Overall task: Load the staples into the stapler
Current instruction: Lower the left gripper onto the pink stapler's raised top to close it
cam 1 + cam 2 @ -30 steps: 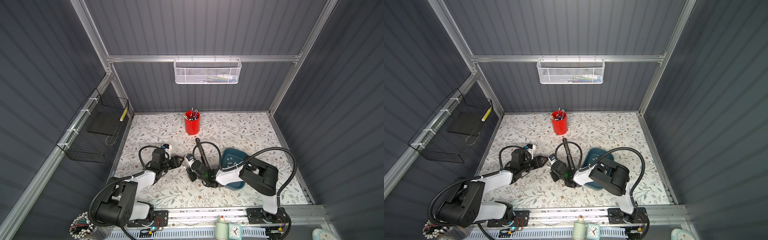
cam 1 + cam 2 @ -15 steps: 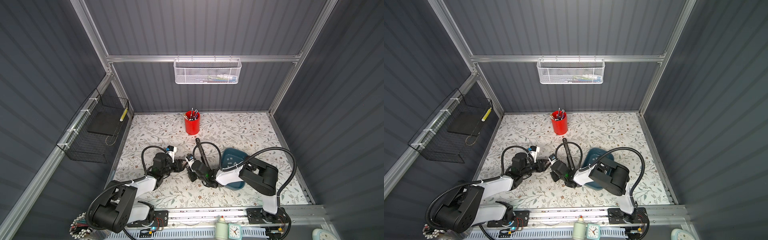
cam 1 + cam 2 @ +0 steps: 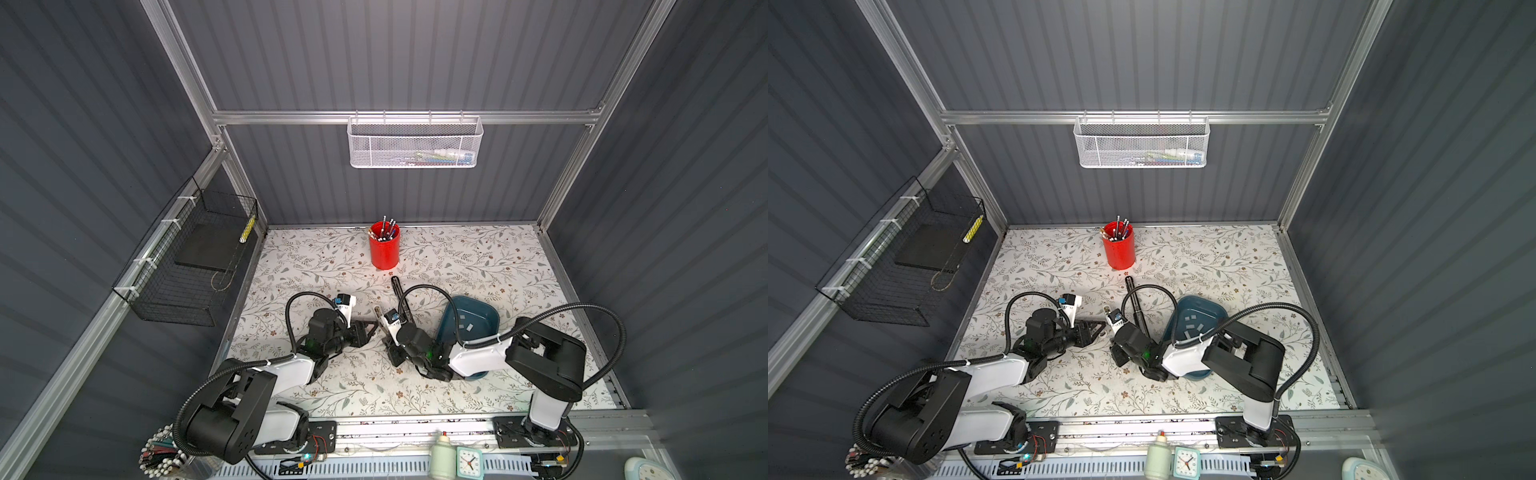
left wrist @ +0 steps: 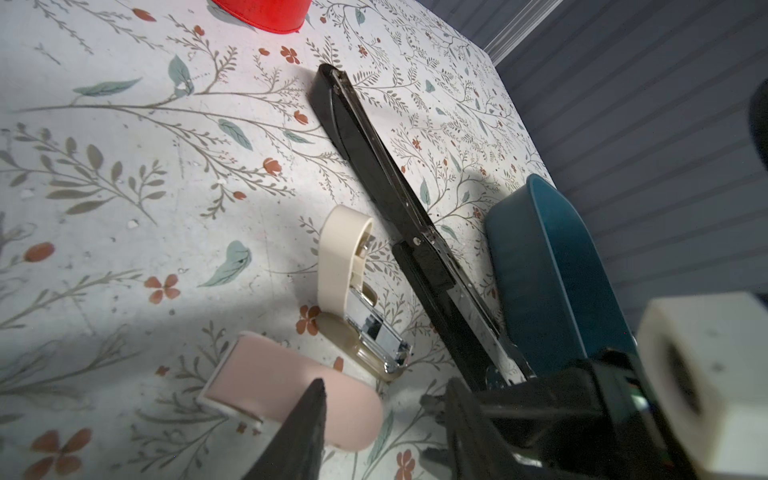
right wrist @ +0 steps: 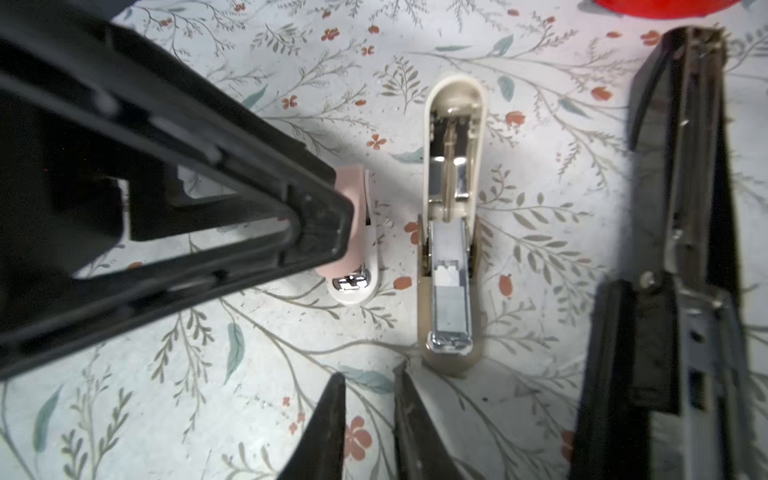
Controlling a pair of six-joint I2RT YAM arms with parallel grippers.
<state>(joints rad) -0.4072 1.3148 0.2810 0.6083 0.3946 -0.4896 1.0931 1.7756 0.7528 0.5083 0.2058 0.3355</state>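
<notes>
Staples (image 3: 468, 327) lie loose in teal tray (image 3: 482, 305), on table (image 3: 478, 257) beside my right arm. Beige stapler (image 5: 451, 291) lies open on table, lid flipped back, channel facing up, just ahead of my right fingers (image 5: 332, 415). Those stand narrowly apart, nothing between them. My left fingers (image 4: 307, 415) spread wider, one tip over pink stapler (image 4: 266, 382); cannot tell if touching. Long black stapler (image 4: 374, 153) lies opened out between beige stapler and tray. Red cup (image 3: 384, 251) stands well behind.
</notes>
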